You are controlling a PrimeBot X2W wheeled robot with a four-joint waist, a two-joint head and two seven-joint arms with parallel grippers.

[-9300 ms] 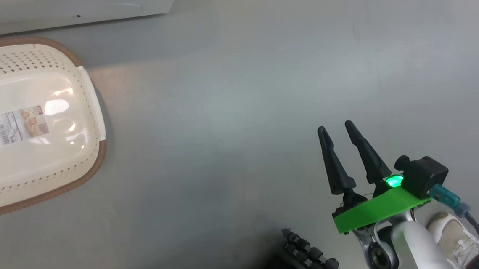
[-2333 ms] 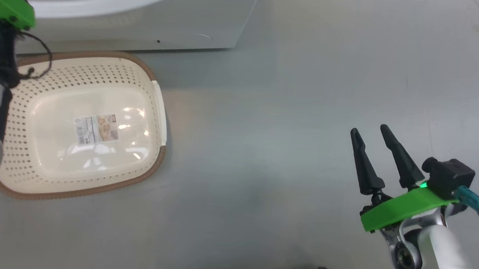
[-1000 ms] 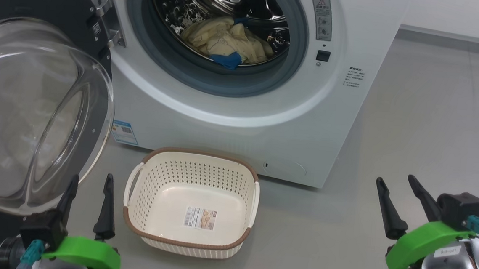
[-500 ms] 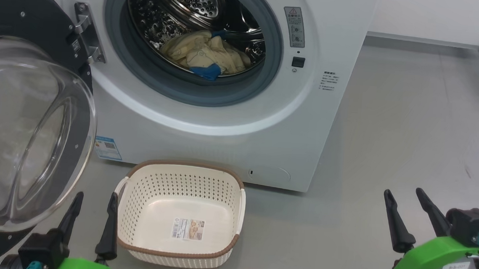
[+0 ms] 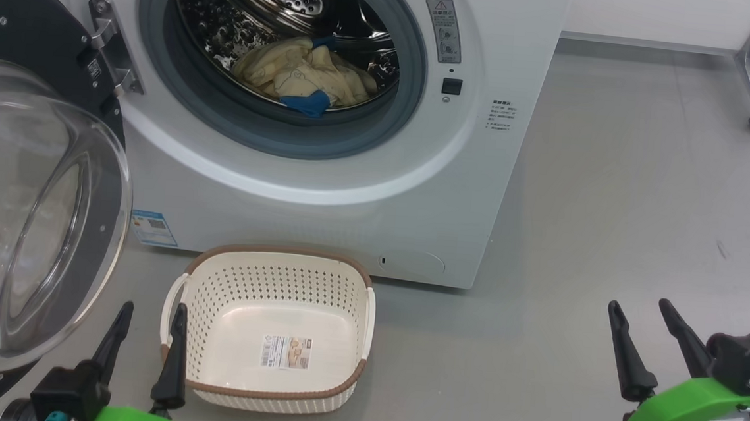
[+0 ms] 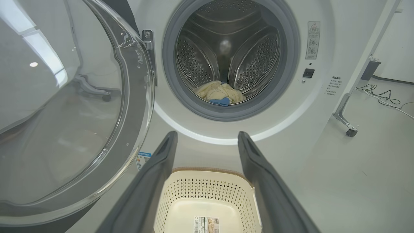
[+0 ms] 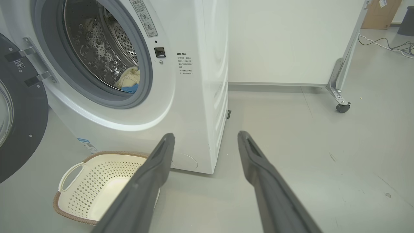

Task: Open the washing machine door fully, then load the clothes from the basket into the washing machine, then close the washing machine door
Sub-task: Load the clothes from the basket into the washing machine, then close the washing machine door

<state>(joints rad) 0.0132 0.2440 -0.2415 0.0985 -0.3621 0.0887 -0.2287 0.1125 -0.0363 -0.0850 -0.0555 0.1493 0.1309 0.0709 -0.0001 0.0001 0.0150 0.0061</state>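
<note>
The white washing machine [image 5: 323,194] stands ahead with its door [image 5: 25,212] swung wide open to the left, glass bowl facing me. The cream and blue clothes [image 5: 305,77] lie inside the steel drum, also seen as clothes [image 6: 218,94] and clothes [image 7: 129,81]. The basket [image 5: 279,260] sits on the floor before the machine, holding nothing but its label. My left gripper [image 5: 154,307] is open just left of the basket's near corner. My right gripper [image 5: 639,305] is open over bare floor at the right. Both wrist views show empty gaps: left gripper [image 6: 207,134], right gripper [image 7: 206,134].
A white panel on a metal leg with a caster [image 7: 342,107] stands to the right of the machine. Cables [image 6: 381,97] trail on the floor behind it. Grey floor [image 5: 613,207] stretches to the right of the machine and basket.
The head camera has lifted from the floor and basket to the machine, then drifted a little. The left arm came from the upper left to the lower left. Both grippers stay open.
</note>
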